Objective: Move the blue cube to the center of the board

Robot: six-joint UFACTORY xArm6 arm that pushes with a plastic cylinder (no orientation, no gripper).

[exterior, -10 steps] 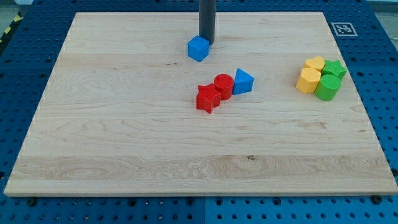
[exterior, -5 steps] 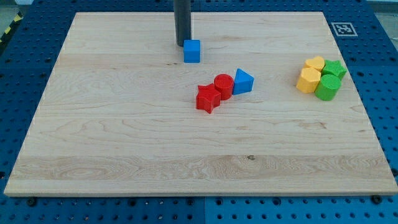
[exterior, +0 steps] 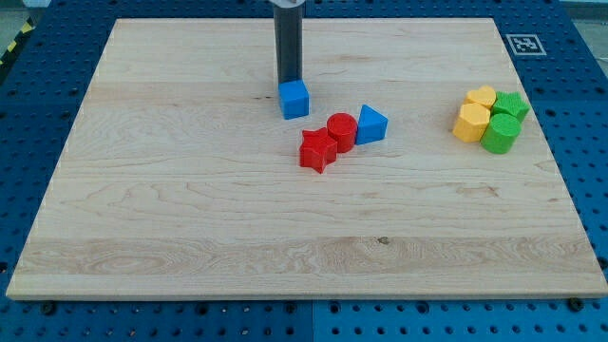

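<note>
From my remote station, my tip (exterior: 288, 82) stood at the top edge of the blue cube (exterior: 294, 99), touching it or nearly so, the dark rod rising straight out of the view's top; the rig carried no grasping tool, only this rod, so nothing was held and no opening could be told; the blue cube sat on the wooden desk (exterior: 190, 218) a little left of the middle and toward the view's top; just below and to its right lay a row of three touching blocks: a red star (exterior: 317, 150), a red cylinder (exterior: 342, 130) and a blue triangular block (exterior: 370, 124); well apart, near the view's right edge, a cluster held a yellow heart (exterior: 482, 97), a yellow block (exterior: 470, 123), a green star (exterior: 512, 104) and a green cylinder (exterior: 500, 134); a printed marker (exterior: 523, 44) sat at the desk's top right corner.
</note>
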